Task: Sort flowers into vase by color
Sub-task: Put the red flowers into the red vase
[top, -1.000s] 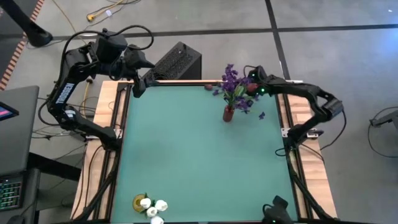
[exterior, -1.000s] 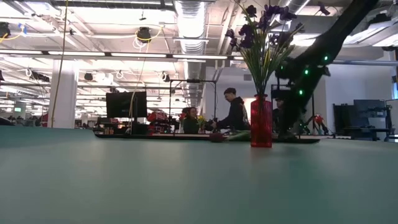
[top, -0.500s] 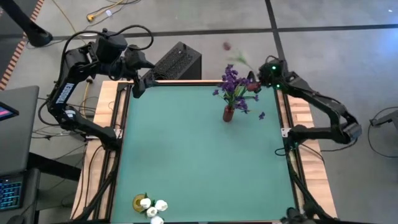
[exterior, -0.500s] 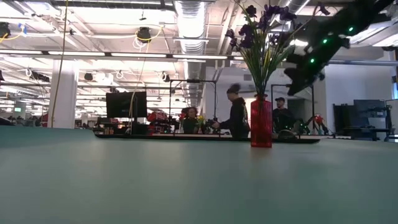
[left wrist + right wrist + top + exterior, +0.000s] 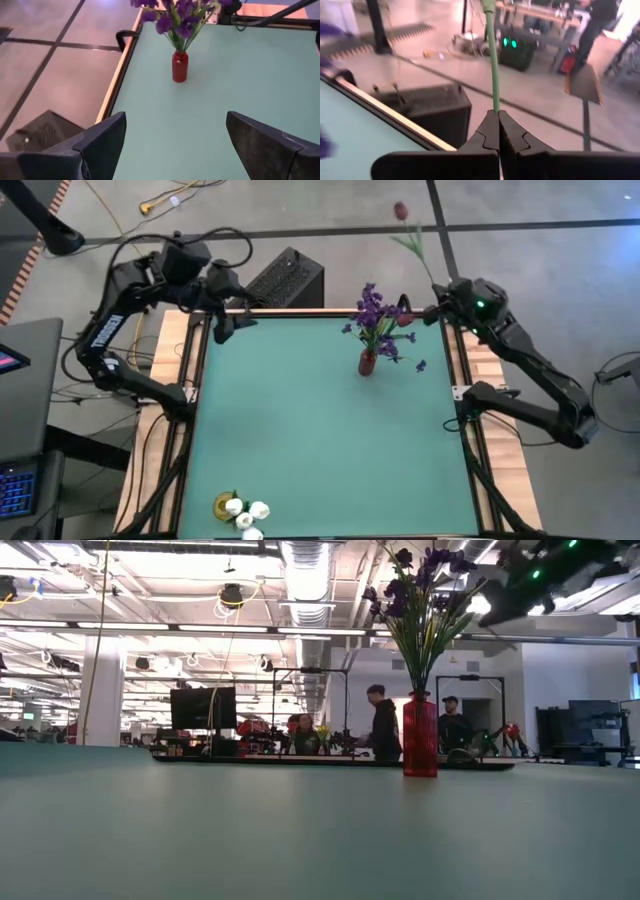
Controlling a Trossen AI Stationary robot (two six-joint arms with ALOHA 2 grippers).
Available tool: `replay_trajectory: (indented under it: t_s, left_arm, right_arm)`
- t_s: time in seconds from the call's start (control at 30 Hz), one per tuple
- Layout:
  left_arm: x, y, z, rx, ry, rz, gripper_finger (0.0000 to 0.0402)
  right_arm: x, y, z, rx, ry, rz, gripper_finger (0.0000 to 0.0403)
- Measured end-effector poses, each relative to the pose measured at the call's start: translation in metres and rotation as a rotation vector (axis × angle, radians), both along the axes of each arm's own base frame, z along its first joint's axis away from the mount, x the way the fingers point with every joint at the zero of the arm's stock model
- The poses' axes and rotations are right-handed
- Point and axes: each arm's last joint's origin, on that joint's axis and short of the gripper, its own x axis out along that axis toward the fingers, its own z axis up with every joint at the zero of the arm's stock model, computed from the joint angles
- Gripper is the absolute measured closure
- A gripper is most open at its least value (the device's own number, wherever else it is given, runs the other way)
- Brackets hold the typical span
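A red vase (image 5: pixel 368 363) with bushy purple sprigs (image 5: pixel 375 315) stands on its base near the table's far edge, also in the low view (image 5: pixel 420 735) and the left wrist view (image 5: pixel 180 66). My right gripper (image 5: pixel 434 309) is at the far-right corner, right of the sprigs, shut on a dark red tulip whose bud (image 5: pixel 401 211) is out over the floor beyond the far edge. Another dark red bud (image 5: pixel 405 319) shows beside the sprigs. White tulip heads (image 5: pixel 246 512) sit in a yellowish vase (image 5: pixel 223 503) at the near-left edge. My left gripper (image 5: pixel 222 320) waits open at the far-left corner. My right gripper (image 5: pixel 498 114) pinches the tulip's green stem (image 5: pixel 495 102) between its two shut fingertips, well below the bud. The fingers point mainly left, across the far edge, and the stem runs straight on from their tips. The flower is lifted clear, its bud past the far edge; its lower end is hidden by the fingers.
A black box (image 5: pixel 285 278) stands on the floor just beyond the far edge, left of the vase. Wooden rails (image 5: pixel 192 380) frame the green table top (image 5: pixel 320 440). People (image 5: pixel 385 725) stand in the room behind the table.
My right gripper has risen from beside the purple sprigs and drawn back toward the table's right edge, still shut. The dark red tulip has come up with it and swung round, so its bud now points out beyond the far edge.
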Motion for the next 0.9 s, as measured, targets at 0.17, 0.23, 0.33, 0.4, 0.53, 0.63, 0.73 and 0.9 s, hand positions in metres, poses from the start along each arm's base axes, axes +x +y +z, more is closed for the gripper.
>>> replay_trajectory:
  t_s: [0.17,0.23,0.33,0.4,0.53,0.63,0.73,0.9]
  left_arm:
    - [0.01,0.005,-0.028,0.025,-0.019,-0.018,0.0069]
    - [0.01,0.005,-0.04,0.035,-0.042,-0.022,0.0069]
    - [0.01,0.004,-0.058,0.048,-0.093,-0.043,0.0069]
    - [0.011,0.004,-0.071,0.043,-0.141,-0.07,0.0069]
    - [0.014,0.002,-0.094,0.008,-0.273,-0.158,0.0069]
    - [0.018,0.0,-0.109,-0.02,-0.373,-0.233,0.0069]
    - [0.025,-0.004,-0.124,-0.031,-0.452,-0.285,0.0069]
    - [0.039,-0.016,-0.141,-0.011,-0.55,-0.388,0.0069]
  right_arm:
    - [-0.007,0.026,0.013,-0.075,-0.072,0.07,0.0385]
    - [-0.01,0.035,0.018,-0.099,-0.103,0.097,0.0385]
    - [-0.015,0.048,0.023,-0.128,-0.153,0.14,0.0385]
    - [-0.017,0.056,0.026,-0.133,-0.195,0.188,0.0385]
    - [-0.019,0.073,0.03,-0.122,-0.29,0.351,0.0385]
    - [-0.02,0.085,0.032,-0.092,-0.354,0.467,0.0385]
    - [-0.02,0.096,0.034,-0.047,-0.416,0.598,0.0385]
    - [-0.016,0.112,0.035,0.033,-0.473,0.809,0.0385]
